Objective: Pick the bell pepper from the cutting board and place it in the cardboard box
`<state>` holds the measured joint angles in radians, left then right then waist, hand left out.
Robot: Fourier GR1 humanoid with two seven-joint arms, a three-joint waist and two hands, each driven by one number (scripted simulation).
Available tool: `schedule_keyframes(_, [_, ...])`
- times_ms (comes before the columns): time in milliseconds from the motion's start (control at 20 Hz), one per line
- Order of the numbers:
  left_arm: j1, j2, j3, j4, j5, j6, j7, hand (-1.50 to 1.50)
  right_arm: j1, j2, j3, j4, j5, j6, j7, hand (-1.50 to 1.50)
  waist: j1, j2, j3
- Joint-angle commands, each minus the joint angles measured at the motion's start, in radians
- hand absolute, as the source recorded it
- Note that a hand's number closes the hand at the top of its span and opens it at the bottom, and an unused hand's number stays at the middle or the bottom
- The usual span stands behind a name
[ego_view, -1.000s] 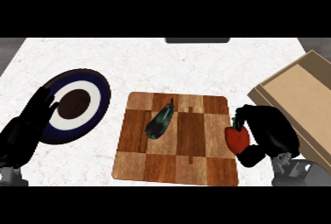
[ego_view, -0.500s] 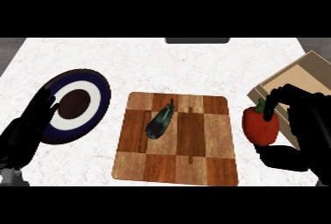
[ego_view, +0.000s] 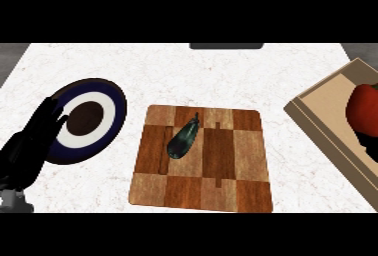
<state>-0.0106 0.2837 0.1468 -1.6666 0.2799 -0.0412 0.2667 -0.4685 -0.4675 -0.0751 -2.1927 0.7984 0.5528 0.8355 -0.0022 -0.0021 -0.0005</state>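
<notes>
Presently, the fingers (ego_view: 50, 112) of the black left hand (ego_view: 33, 145) are straight and held together, gripping nothing; they point up the view at its left edge and overlap the left rim of the round dark-blue plate with a white ring and brown centre (ego_view: 103, 107). That hand rests there, open, with its black forearm entering at the lower left corner.

At the right edge, only a small dark shape (ego_view: 369, 147) shows just below the red bell pepper (ego_view: 363, 107). It is probably part of the right hand, but too little shows to be sure, and whether its fingers are open or closed cannot be told.

The red bell pepper is off the cutting board. It shows at the far right edge, partly cut off by the frame, over the interior of the tan cardboard box (ego_view: 325, 135). Whether it touches the box floor cannot be determined. The box lies at an angle on the right side of the surface, its near wall running from upper right toward lower right.

The checkered brown wooden cutting board (ego_view: 221, 175) lies at the centre of the white speckled surface (ego_view: 221, 70), between the plate and the box and apart from both. One dark green, elongated vegetable (ego_view: 181, 139) lies on the upper left part of the board, tilted, its thin stem end toward the upper right.

A dark rectangular fixture (ego_view: 226, 45) sits at the far edge of the surface.
</notes>
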Motion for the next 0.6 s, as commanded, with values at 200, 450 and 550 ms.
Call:
schedule_keyframes(200, [0.047, -0.035, -0.019, -0.068, -0.035, 0.008, 0.003, 0.00, -0.052, -0.116, -0.131, 0.224, -0.011, 0.018, -0.139, 1.50, 0.010, 0.002, 0.001])
schedule_keyframes(450, [-0.006, -0.017, 0.039, 0.068, -0.006, -0.042, -0.045, 0.00, 0.026, -0.133, -0.184, 0.356, 0.018, -0.143, -0.355, 1.50, 0.007, 0.004, 0.001])
schedule_keyframes(550, [-0.030, -0.025, 0.013, 0.065, -0.032, -0.035, -0.032, 0.00, 0.067, -0.135, -0.205, 0.434, 0.048, -0.235, -0.446, 1.50, 0.006, 0.004, 0.001])
